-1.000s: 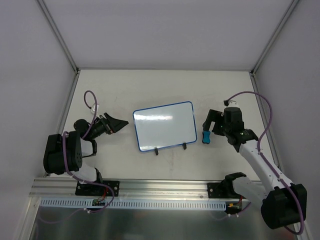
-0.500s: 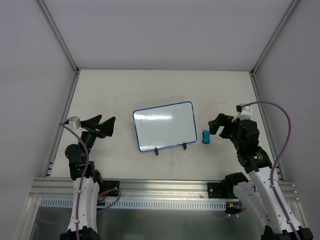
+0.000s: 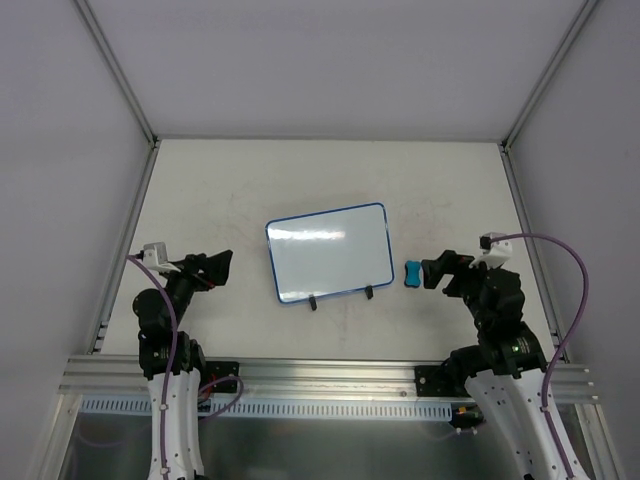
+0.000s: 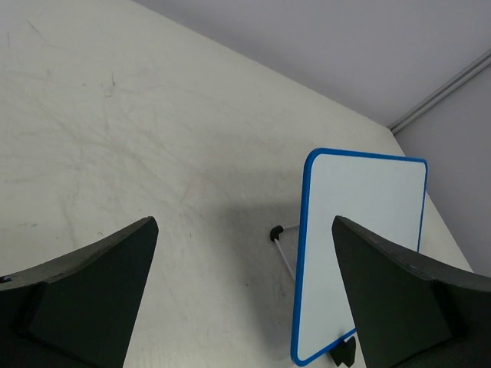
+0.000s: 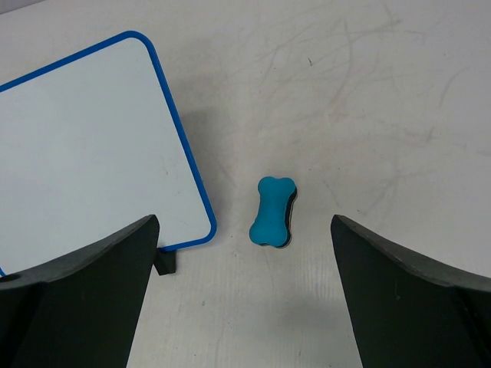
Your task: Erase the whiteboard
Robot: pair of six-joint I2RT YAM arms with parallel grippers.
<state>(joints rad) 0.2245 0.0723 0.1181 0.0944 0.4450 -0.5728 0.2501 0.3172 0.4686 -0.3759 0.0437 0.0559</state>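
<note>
Black jaws wide, seemingly empty; eraser (image 5: 274, 212) apart.

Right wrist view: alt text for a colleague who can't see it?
A blue bone-shaped eraser lies on the table, framed by the open right claw. The blank, blue-framed whiteboard sits to its left.

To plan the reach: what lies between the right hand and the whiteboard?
Only the eraser, lying on the table beside the whiteboard, clear in the right wrist view.

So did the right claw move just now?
Yes. The right claw pulled back toward the near edge of the table and slightly right, farther from the whiteboard, which stayed put.
</note>
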